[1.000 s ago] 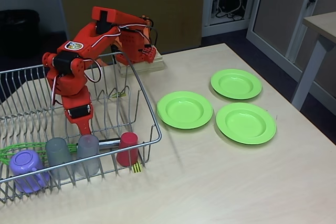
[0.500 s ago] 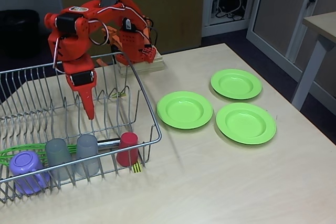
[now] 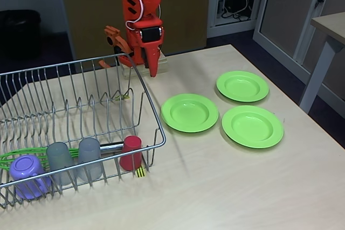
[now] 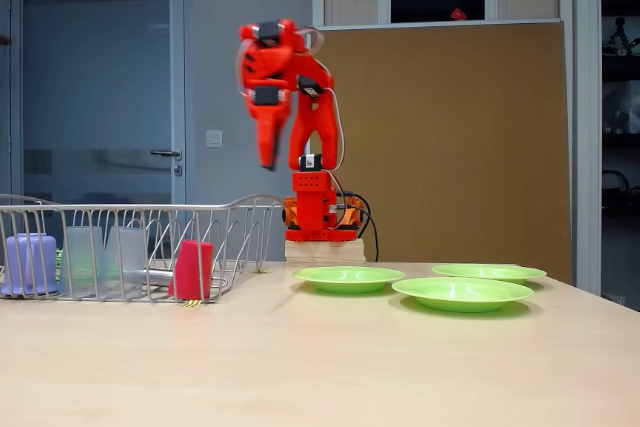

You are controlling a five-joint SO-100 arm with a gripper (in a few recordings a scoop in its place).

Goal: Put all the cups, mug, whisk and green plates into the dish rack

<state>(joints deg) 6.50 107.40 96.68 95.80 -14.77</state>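
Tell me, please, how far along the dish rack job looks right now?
Done: the mug, two grey cups, the red cup and the whisk sit in the rack. In hand: nothing; the end effector hangs empty, raised above the table by the rack's far corner. Left: three green plates lie flat on the table.

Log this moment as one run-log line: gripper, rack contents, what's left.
gripper: raised, part open, empty | dish rack: mug, cups, whisk inside | green plates: three on table | next: likely nearest plate
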